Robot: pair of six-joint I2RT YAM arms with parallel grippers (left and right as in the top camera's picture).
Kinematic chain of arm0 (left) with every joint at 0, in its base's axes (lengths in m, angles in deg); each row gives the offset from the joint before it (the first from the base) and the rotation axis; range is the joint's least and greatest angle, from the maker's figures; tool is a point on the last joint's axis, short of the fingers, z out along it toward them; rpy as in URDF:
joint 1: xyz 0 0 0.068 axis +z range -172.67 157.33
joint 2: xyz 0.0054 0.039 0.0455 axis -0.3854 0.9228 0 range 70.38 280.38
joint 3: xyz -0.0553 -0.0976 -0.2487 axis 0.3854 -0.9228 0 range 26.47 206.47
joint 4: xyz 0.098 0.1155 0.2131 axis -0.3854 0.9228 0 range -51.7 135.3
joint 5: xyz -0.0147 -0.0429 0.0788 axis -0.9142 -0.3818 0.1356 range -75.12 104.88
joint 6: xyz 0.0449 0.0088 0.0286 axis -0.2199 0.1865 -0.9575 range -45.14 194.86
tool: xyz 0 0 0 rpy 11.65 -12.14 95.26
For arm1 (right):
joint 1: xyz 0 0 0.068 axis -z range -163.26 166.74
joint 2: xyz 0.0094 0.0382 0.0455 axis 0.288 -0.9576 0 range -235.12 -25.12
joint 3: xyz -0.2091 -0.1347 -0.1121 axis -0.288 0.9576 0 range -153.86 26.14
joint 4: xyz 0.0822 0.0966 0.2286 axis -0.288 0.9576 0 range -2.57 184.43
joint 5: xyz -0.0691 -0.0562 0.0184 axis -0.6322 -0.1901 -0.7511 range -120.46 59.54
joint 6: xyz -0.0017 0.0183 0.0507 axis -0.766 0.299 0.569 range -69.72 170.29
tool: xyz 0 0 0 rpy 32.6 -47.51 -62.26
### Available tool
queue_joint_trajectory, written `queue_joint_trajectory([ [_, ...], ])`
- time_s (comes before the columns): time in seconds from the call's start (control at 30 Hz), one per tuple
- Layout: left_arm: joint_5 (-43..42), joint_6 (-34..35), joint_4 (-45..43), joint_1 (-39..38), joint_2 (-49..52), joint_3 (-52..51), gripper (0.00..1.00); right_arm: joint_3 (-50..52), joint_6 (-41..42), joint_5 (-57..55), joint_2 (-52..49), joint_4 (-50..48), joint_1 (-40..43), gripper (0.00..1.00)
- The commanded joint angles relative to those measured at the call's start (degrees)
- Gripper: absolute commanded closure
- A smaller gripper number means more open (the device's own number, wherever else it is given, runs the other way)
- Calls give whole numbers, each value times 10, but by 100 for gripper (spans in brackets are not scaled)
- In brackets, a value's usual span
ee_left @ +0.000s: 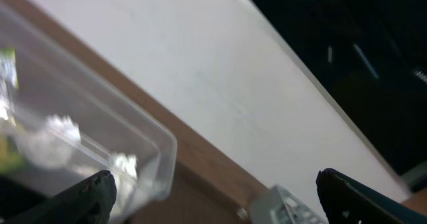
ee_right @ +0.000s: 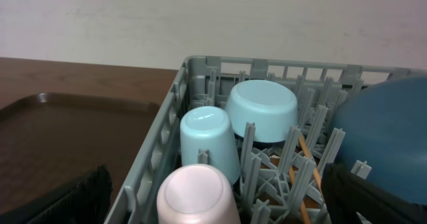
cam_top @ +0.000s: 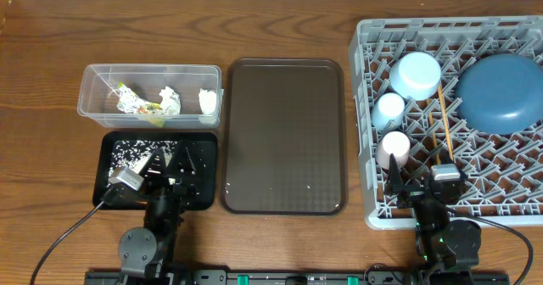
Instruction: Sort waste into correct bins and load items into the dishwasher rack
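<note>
Hovering left gripper [cam_top: 165,162], jaws spread wide and pinching nothing, low over shallow black rectangular tray [cam_top: 199,192] carrying loose white rice [cam_top: 131,148]. Noting clear rectangular plastic tub [cam_top: 93,94] just behind it, holding crumpled white paper wads [cam_top: 170,98] and green-yellow foil snack wrapper [cam_top: 136,107]. Resting right gripper [cam_top: 413,183], likewise spread and empty, at near edge of large square grey pegged dishwasher rack [cam_top: 373,209]. Facing upturned pink cup [ee_right: 197,194], blue cup [ee_right: 208,141], pale blue bowl [ee_right: 261,111], large round blue bowl [cam_top: 501,90] and wooden chopsticks [cam_top: 441,120], all sitting in rack. Not spotting carrot. Judging sorting and loading as essentially done. Next calling for checking brown serving tray [cam_top: 284,132] for stray specks.
</note>
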Motion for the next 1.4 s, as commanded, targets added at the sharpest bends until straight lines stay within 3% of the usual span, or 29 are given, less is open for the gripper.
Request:
queue_joint_trajectory([
  [0.0, 25, -126, -30, -2, -5, -10, 2, 2, -11, 2, 4, 2, 5, 1],
  [0.4, 24, -411, -35, -2, -5, -44, 2, 2, -11, 2, 4, 2, 5, 1],
  [0.6, 17, -438, 22, 9, -5, -48, 2, 2, -11, 2, 4, 2, 5, 1],
  [0.77, -57, -455, 89, 79, -5, -48, 2, 2, -11, 2, 4, 2, 5, 1],
  [1.0, -60, -537, 88, 79, -5, -48, 2, 2, -11, 2, 4, 2, 5, 1],
  [1.37, -58, -538, 88, 59, -5, -48, 2, 2, -11, 2, 4, 2, 5, 1],
])
